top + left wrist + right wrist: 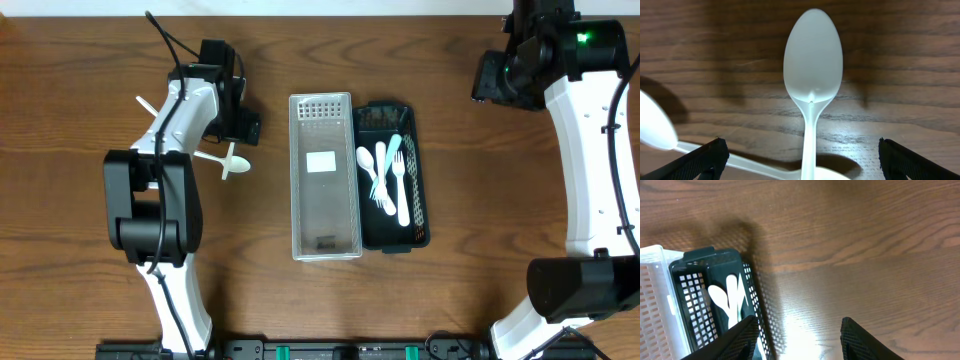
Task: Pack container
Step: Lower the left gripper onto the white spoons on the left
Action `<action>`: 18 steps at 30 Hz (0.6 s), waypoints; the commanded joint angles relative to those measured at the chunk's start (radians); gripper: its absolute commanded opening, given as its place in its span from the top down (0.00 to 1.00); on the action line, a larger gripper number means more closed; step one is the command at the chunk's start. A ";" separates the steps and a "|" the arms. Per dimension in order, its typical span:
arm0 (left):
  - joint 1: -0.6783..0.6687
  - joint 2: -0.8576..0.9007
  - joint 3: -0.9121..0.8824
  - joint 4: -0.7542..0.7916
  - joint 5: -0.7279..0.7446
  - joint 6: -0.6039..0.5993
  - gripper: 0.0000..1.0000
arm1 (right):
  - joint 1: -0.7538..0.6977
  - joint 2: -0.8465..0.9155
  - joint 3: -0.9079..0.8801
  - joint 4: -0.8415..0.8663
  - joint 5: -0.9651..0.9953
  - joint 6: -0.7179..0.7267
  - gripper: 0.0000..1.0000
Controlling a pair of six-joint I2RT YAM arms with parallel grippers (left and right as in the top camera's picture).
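Note:
A white plastic spoon (812, 60) lies on the wooden table, its handle running back between my left gripper's (801, 152) wide-open fingers. A second white spoon (655, 127) lies at the left, and a third crosses under the first. In the overhead view these spoons (233, 163) lie just below my left gripper (243, 128). A black mesh basket (422, 190) holds several white and pale blue utensils (385, 175). My right gripper (800, 332) is open and empty above bare table right of the basket (752, 300); it is at the top right in the overhead view (497, 77).
A clear rectangular container (325, 240) stands against the basket's left side, with only a small label and a dark speck inside. Another white utensil (145, 103) pokes out from under the left arm. The right arm runs down the table's right edge.

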State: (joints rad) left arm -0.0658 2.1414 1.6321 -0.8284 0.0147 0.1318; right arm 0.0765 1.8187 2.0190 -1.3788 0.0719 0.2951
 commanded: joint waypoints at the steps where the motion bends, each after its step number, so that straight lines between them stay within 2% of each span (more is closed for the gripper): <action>1: 0.027 0.038 0.002 0.001 0.050 0.026 0.02 | -0.007 -0.004 0.013 -0.005 0.007 -0.003 0.44; 18: 0.047 0.081 0.000 0.026 0.047 0.033 0.01 | -0.011 -0.004 0.013 -0.002 0.007 0.015 0.43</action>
State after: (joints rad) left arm -0.0216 2.1929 1.6321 -0.8028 0.0532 0.1551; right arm 0.0750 1.8187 2.0190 -1.3796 0.0719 0.3027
